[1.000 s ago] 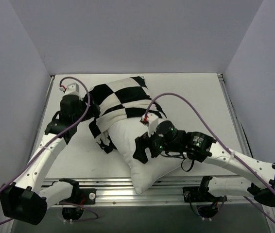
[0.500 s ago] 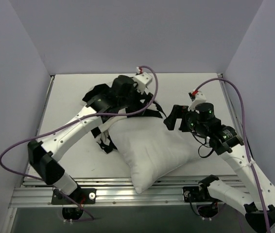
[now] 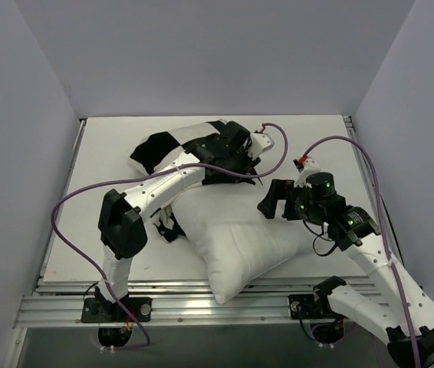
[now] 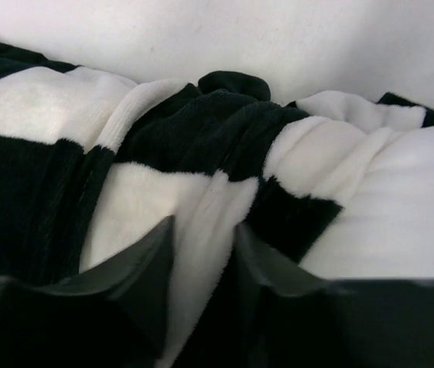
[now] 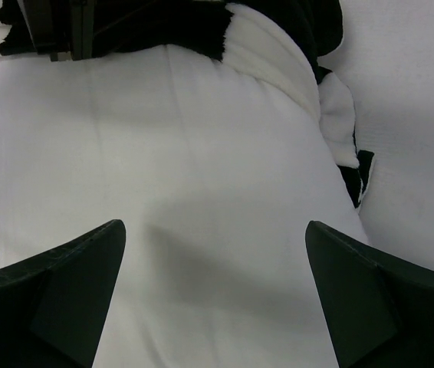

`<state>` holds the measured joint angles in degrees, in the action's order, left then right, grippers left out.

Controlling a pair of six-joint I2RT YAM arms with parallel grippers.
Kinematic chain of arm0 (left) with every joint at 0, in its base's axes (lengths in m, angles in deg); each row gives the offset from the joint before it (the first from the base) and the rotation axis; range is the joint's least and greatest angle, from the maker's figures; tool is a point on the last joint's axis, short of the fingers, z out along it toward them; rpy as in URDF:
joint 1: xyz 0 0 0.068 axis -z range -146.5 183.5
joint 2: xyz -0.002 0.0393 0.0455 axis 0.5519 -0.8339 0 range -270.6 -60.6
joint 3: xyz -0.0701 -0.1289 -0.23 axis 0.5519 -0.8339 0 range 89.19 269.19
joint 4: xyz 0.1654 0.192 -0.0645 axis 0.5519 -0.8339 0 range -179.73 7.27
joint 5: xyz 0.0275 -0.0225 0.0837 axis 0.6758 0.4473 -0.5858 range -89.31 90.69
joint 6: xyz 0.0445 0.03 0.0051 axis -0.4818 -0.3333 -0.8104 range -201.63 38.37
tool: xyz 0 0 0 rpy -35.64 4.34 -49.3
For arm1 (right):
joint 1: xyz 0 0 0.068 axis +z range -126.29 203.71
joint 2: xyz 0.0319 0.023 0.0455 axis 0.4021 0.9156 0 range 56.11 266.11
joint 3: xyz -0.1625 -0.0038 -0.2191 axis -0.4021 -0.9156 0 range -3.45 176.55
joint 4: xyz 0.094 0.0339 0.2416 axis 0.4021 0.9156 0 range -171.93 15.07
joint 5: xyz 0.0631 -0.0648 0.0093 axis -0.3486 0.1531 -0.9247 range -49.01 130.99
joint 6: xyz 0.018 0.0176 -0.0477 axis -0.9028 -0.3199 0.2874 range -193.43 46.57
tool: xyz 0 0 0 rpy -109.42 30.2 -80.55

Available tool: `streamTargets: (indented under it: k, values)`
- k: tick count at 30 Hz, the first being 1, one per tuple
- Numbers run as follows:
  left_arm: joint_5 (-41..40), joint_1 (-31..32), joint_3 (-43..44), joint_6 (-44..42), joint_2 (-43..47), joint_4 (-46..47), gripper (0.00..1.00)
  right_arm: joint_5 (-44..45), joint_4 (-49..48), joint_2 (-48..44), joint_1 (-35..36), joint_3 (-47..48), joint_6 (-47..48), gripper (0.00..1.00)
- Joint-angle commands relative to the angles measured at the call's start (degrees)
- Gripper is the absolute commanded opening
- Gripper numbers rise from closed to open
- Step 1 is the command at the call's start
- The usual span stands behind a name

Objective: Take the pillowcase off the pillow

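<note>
Your left tool [image 4: 204,230] pinches the pillowcase [image 3: 162,146] bunched over the far end of the pillow [image 3: 240,245] to peel it away, while your right tool [image 5: 213,230] hangs spread above, seemingly to pin it.

The white left arm [image 3: 156,185] reaches from the near-left corner toward the far edge, its black left gripper [image 4: 205,226] pinching the black-and-white checkered pillowcase [image 4: 202,138], while the black right gripper [image 5: 215,230] hangs spread wide.
</note>
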<state>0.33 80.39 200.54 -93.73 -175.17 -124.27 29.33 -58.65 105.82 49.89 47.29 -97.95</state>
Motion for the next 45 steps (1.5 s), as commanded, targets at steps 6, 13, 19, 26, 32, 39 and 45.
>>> streamTargets:
  k: [6,13,19,26,32,39,45]
  values:
    - [-1.9,-0.2,-0.5,0.1,-0.6,2.0,0.03,-2.8,-10.5,9.3,3.3,-2.7,2.8,1.0]
    - [-6.5,-2.9,-1.4,5.3,0.7,6.4,0.02,-4.0,-15.3,17.8,13.5,-3.8,2.9,0.46]
    - [-17.3,-7.7,-0.6,14.5,1.2,8.9,0.02,-3.6,-8.7,13.1,15.4,-2.2,3.9,0.0]
    - [-28.0,-17.4,6.6,25.8,0.1,3.4,0.02,-1.3,5.5,0.8,15.5,7.4,5.9,0.0]
    - [-30.6,-22.6,10.4,27.0,-1.9,1.8,0.02,1.5,14.8,-3.9,15.5,14.1,6.5,0.0]
    - [-30.1,-25.1,13.5,24.6,-7.6,1.3,0.02,9.3,20.0,-6.2,15.5,17.2,6.8,0.0]
    - [-18.8,-24.5,13.1,29.3,-4.9,3.0,0.15,18.3,14.5,-1.6,15.4,12.0,5.8,0.0]
